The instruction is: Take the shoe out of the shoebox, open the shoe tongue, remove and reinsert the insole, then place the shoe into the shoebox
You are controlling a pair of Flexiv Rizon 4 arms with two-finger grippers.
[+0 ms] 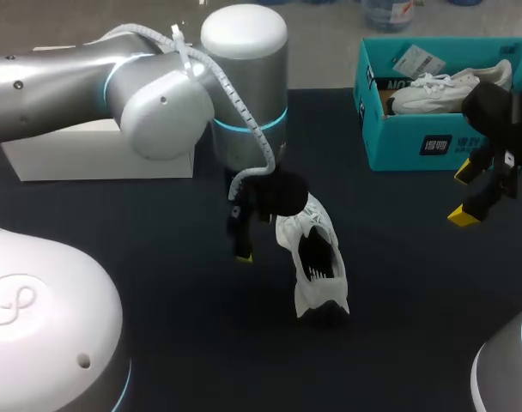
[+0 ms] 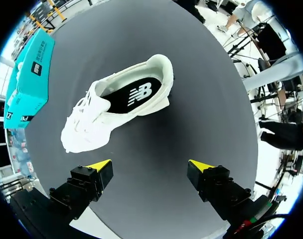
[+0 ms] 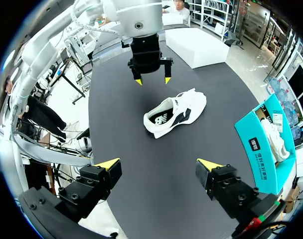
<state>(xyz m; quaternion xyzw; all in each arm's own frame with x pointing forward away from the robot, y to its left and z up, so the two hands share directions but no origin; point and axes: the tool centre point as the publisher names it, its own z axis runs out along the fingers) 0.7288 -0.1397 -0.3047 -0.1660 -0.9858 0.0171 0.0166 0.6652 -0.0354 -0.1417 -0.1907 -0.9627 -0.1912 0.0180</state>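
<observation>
A white shoe [image 1: 317,262] lies on the dark table near the middle, its black insole [image 2: 134,94] showing in the opening. My left gripper [image 1: 270,240] hangs just above and beside it, open and holding nothing. In the left wrist view the shoe [image 2: 116,107] lies ahead of the left gripper [image 2: 150,166], clear of both fingers. My right gripper [image 1: 464,195] hovers open in front of the teal shoebox [image 1: 415,142], which holds a second white shoe [image 1: 450,90]. The right wrist view has the right gripper [image 3: 159,163] empty, with the shoe [image 3: 174,113] and the left gripper [image 3: 151,79] further ahead.
A white box lid [image 1: 98,159] lies at the back left, under my left arm. The shoebox [image 3: 268,144] stands at the table's back right corner. Bare dark table spreads around the shoe and toward the front.
</observation>
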